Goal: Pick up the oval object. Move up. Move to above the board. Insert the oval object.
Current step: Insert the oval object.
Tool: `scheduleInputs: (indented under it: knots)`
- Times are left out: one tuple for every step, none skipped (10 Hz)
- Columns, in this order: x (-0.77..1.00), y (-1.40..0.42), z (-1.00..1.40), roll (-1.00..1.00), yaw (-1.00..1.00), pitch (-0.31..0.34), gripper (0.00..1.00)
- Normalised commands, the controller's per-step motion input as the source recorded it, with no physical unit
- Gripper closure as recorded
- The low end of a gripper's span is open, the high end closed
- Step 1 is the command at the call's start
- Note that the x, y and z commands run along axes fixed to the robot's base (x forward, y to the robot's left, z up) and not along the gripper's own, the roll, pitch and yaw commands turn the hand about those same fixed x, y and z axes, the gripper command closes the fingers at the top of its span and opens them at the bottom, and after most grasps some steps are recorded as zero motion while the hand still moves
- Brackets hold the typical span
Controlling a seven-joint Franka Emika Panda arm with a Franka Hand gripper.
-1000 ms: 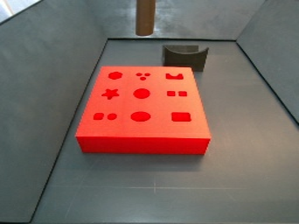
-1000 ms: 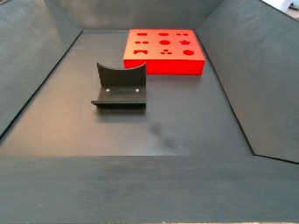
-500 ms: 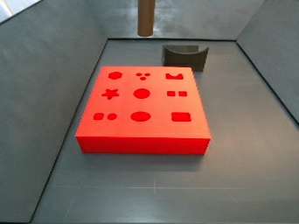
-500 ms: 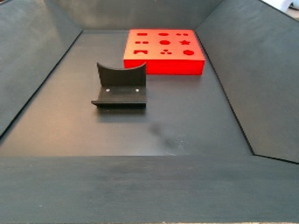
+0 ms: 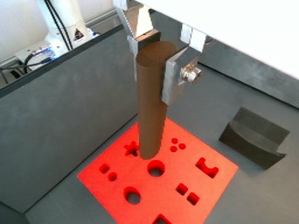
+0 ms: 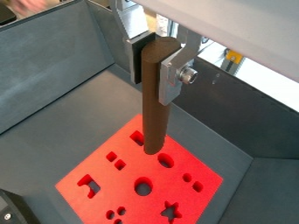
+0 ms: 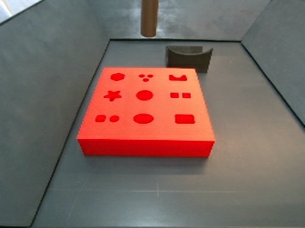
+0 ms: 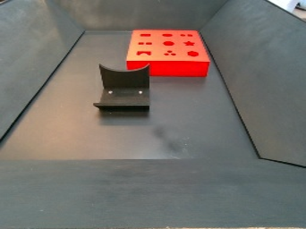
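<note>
Claw [image 5: 160, 54] pinches the top of the oval object [image 5: 151, 105], a brown peg hanging upright well above the board [image 5: 122, 161] in both wrist views. In a side view only the peg's lower end [image 7: 149, 18] shows, at the top edge, high behind the red board [image 7: 143, 142]. We judge the move-to-above-board step is underway. Next: line the peg tip over the oval cut-out [image 7: 143, 118], match its orientation, then descend straight. The fixture [image 8: 122, 89] sits on the worktop [image 8: 180, 125], close to the board.
</note>
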Motion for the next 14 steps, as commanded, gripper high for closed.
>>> scheduleInputs:
  knots:
    - [0.04, 0.00, 0.00, 0.00, 0.00, 0.044, 1.00]
    - [0.00, 0.00, 0.00, 0.00, 0.00, 0.033, 1.00]
    - [0.00, 0.00, -0.04, 0.01, 0.00, 0.000, 1.00]
    - [0.00, 0.00, -0.09, 0.02, 0.00, 0.000, 1.00]
    - [0.00, 0.00, -0.10, 0.02, 0.00, 0.000, 1.00]
    - [0.00, 0.00, -0.12, 0.02, 0.00, 0.000, 1.00]
    - [0.00, 0.00, -0.12, 0.02, 0.00, -0.010, 1.00]
    - [0.00, 0.00, -0.11, 0.02, 0.00, -0.026, 1.00]
    - [0.00, 0.00, -0.08, 0.01, 0.00, -0.011, 1.00]
    - [0.03, 0.00, -0.05, 0.00, 0.00, 0.000, 1.00]
    - [0.00, 0.00, -0.02, 0.00, 0.00, 0.000, 1.00]
    - [-0.01, 0.04, -0.02, 0.00, -0.01, 0.000, 1.00]
    - [0.00, 0.05, -0.03, 0.00, -0.03, 0.000, 1.00]
    - [0.00, 0.05, -0.03, 0.00, -0.05, 0.000, 1.00]
